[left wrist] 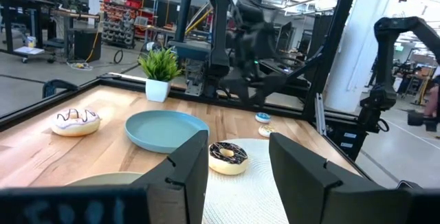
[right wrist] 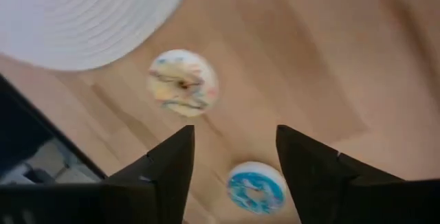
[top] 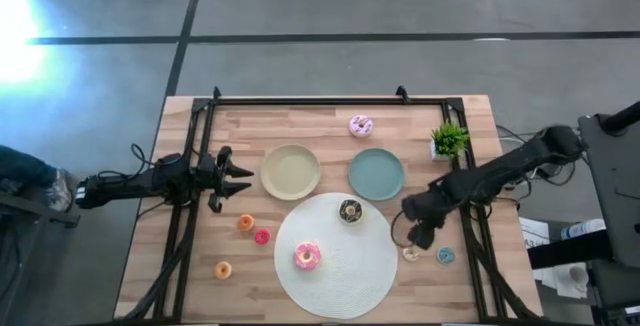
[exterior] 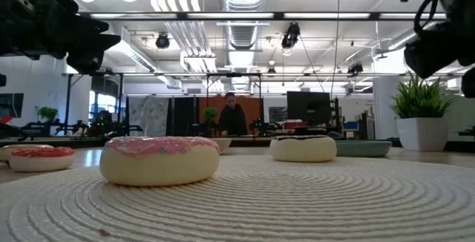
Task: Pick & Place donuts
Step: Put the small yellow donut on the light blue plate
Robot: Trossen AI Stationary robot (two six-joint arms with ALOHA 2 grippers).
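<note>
My right gripper [top: 421, 234] is open and hovers over the table's right near part, touching nothing. In its wrist view [right wrist: 234, 157] a cream mini donut [right wrist: 183, 83] and a blue mini donut [right wrist: 256, 187] lie flat on the wood below. My left gripper [top: 236, 174] is open and empty at the table's left, beside the beige plate [top: 291, 171]. A bright pink donut [top: 307, 256] and a chocolate donut [top: 350, 210] lie on the white mat [top: 340, 276]. A pale pink-white donut [top: 360, 125] lies at the far edge. Two orange minis [top: 246, 223] [top: 223, 270] and a red-pink mini [top: 262, 236] lie left of the mat.
A teal plate [top: 377, 174] sits beside the beige plate at the table's middle. A small potted plant [top: 449, 141] stands at the far right. Black frame rails [top: 300, 99] run along the far, left and right edges. A person stands far off in the room [exterior: 232, 114].
</note>
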